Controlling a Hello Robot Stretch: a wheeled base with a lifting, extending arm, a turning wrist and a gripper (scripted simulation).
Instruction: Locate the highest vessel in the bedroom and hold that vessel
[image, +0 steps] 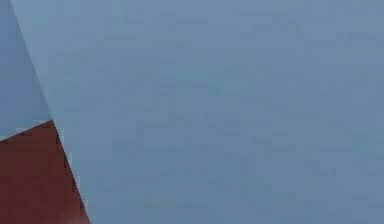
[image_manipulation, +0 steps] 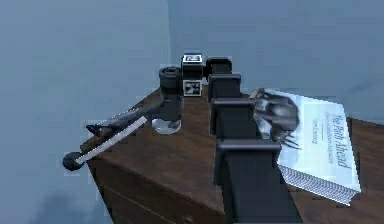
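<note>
From my remote seat, the arm side view shows the arm (image_manipulation: 240, 150) reaching out over a dark wooden dresser (image_manipulation: 170, 165) that stands in a corner of blue-grey wall (image_manipulation: 70, 60). The two white marker squares (image_manipulation: 194, 75) sit at the arm's far end, and the gripper (image_manipulation: 80, 143) lies to their left. Its thin fingers (image_manipulation: 110, 137) slant down along the dresser's left edge. I cannot tell how the fingers are set. There is only wood and wall behind their tips, so the gripper holds nothing.

The only thing I can offer as the vessel is a grey mottled lump (image_manipulation: 275, 112) (at this size its shape is too vague to name). It rests just to the right of the arm, on the far left end of a booklet. That puts it on the other side of the arm from the gripper and well apart from the fingertips.

The forward view shows the blue-grey wall close up, with a wedge of dark red floor (image: 35, 180) at the lower left.
</note>
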